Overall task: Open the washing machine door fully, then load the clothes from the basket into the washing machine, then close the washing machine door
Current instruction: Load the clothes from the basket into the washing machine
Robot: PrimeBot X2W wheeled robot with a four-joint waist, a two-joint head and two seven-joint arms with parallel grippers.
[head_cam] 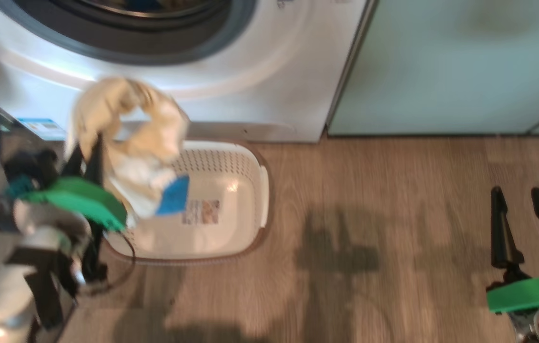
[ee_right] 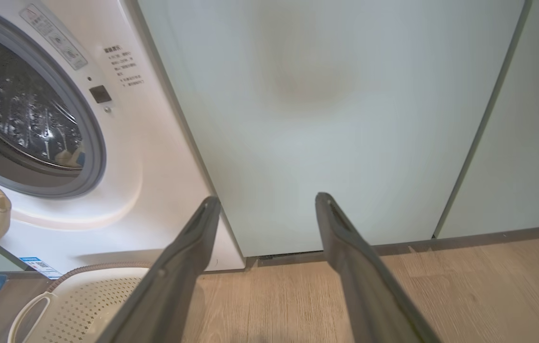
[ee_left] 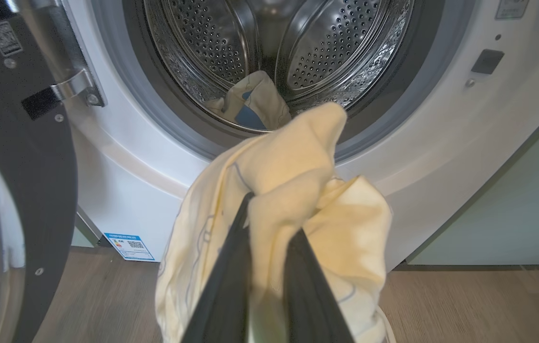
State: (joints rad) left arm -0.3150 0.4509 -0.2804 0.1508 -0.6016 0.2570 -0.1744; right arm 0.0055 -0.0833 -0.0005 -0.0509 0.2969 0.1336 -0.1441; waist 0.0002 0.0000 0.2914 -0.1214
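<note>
Loading is the step in hand. The door is swung wide on its hinge, clear of the washing machine, so the opening part looks done. The left pincer is drawn narrow on a bunched pale yellow garment, which it holds in the air in front of the washing machine, just below the lip of the round opening. The cloth drapes down both sides of the fingers. Another garment already lies at the bottom of the drum.

The basket sits on the floor right against the foot of the washing machine. What shows of its bottom is bare except for a label, though the hanging cloth hides part of it. The right pincer stands wide and holds nothing, off to the side of the washing machine and facing the pale green cabinet.

The next move probably calls for lifting the bundle over the grey ring and well into the drum before letting go, so that no trailing edge is left hanging over the lip. After that, a check of the basket, then the door.
</note>
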